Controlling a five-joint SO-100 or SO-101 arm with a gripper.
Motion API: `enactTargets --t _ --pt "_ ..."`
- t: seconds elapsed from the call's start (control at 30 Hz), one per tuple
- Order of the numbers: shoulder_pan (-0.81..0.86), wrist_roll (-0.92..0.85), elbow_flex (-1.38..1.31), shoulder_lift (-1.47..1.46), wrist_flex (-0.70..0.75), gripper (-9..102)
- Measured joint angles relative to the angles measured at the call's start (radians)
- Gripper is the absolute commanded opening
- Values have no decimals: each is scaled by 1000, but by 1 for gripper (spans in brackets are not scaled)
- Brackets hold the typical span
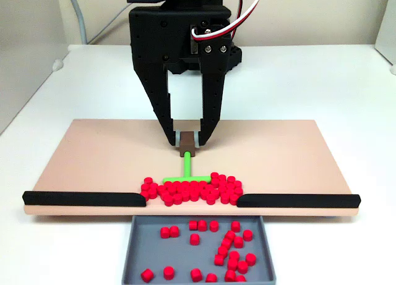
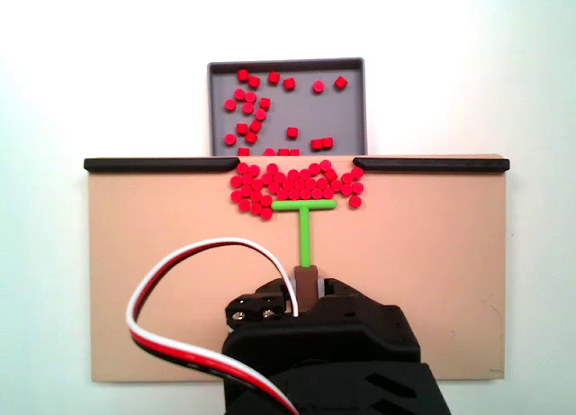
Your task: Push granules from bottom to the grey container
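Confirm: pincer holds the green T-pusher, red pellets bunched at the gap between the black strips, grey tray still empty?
Not empty. The grey tray already holds a scatter of red pellets, clear in both fixed views. The rest stands: the pincer holds the green T-pusher, with a pile at the gap between the black strips.

Granules (image 2: 297,183) heaped on board (image 2: 162,280) beside container (image 2: 355,118).

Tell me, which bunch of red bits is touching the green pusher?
The granules heaped on the beige board touch the green pusher; others lie in the grey container.
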Motion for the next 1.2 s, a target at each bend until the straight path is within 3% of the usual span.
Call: enactTargets --t 0.93,1.2 --pt "6 0 -259 -190 8 0" --pt "5 67 -296 -173 91 0"
